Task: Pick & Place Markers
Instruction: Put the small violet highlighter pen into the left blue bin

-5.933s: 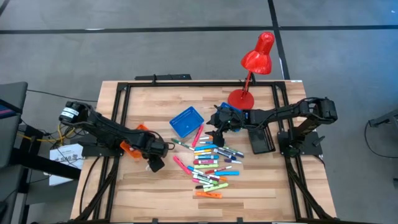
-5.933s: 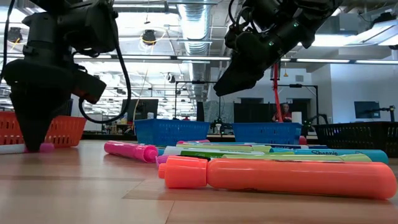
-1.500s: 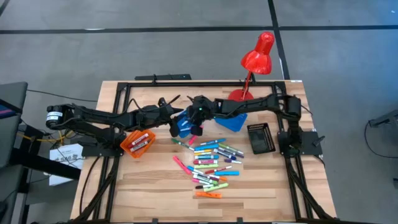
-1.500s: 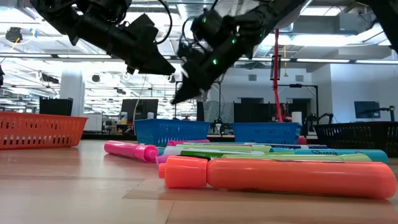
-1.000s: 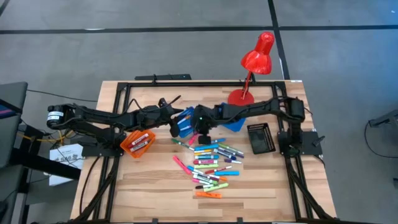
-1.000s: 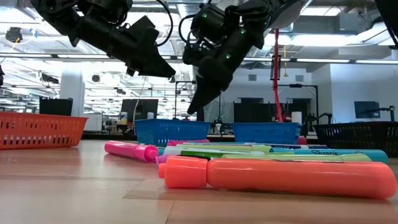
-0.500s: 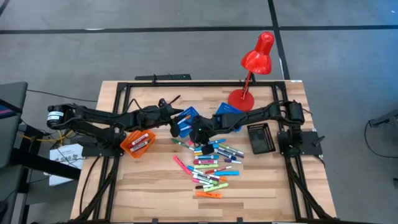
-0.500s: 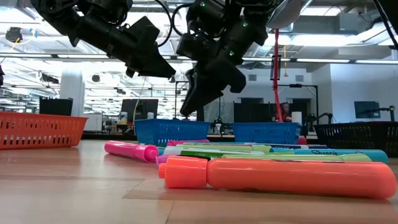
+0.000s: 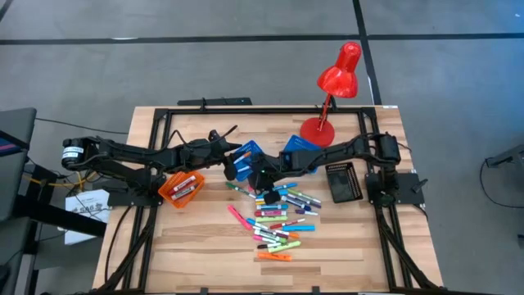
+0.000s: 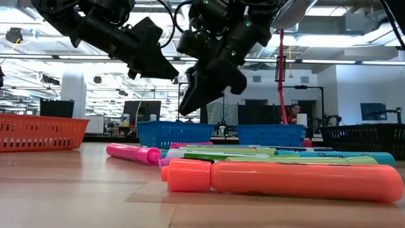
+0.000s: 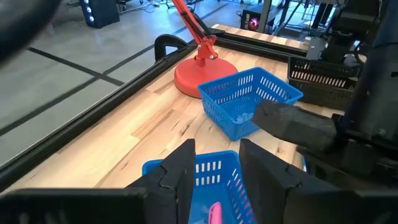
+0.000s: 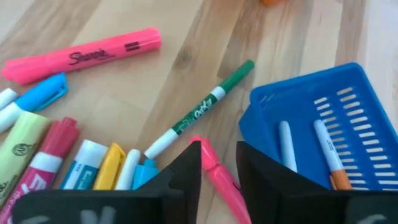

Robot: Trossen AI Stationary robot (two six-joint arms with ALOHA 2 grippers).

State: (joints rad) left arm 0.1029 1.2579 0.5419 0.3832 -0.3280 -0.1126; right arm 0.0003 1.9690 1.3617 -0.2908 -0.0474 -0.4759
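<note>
The markers (image 9: pixel 278 215) lie in a loose pile at the table's middle, flat on the wood; an orange one (image 10: pixel 285 180) is nearest in the low view. My right gripper (image 9: pixel 264 182) hangs open above the pile's far left end. In its wrist view a pink marker (image 12: pixel 219 180) lies on the table below the gap between the fingers, and a green one (image 12: pixel 205 106) lies beyond. My left gripper (image 9: pixel 232 156) stands open over a blue tray (image 9: pixel 246 161), in which a pink marker (image 11: pixel 213 214) lies.
A second blue tray (image 9: pixel 299 152) lies tilted under the right arm. An orange tray (image 9: pixel 182 187) with markers stands at the left, a black tray (image 9: pixel 342 182) at the right, and a red lamp (image 9: pixel 336 78) at the far edge. Bare wood lies near the front edge.
My right gripper has moved toward the table's near edge, from beside the blue tray to over the far left end of the marker pile, and has come a little lower.
</note>
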